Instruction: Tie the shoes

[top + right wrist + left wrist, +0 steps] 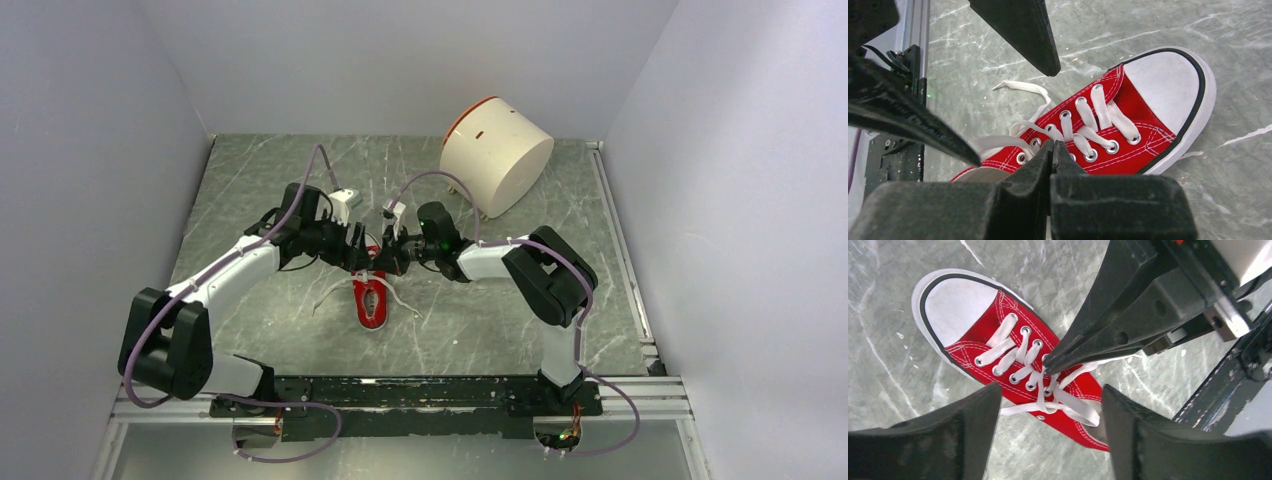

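Red sneaker (pixel 372 302) on grey table (pixel 500 320) — left gripper (pixel 1049 395) above it, fingers spread; right gripper (pixel 1053 147) pressed shut, its tips at the sneaker's white laces (pixel 1023 357).

I see my right hand (pixel 1053 150) at six o'clock, fingers pressed together, their tips over the white laces (pixel 1087 134) of the red sneaker (pixel 1120 107). Its white toe cap (pixel 1163 90) points to two o'clock. The left hand (pixel 1013 115) is spread wide, with one finger at twelve and one at nine, above the grey marbled worktop (pixel 1148 25).

Sneaker (pixel 973 335) heel hidden behind left gripper (pixel 1050 395). Lace (pixel 1083 371) at closed right gripper (pixel 1048 367) tips: pinched or not, unclear.
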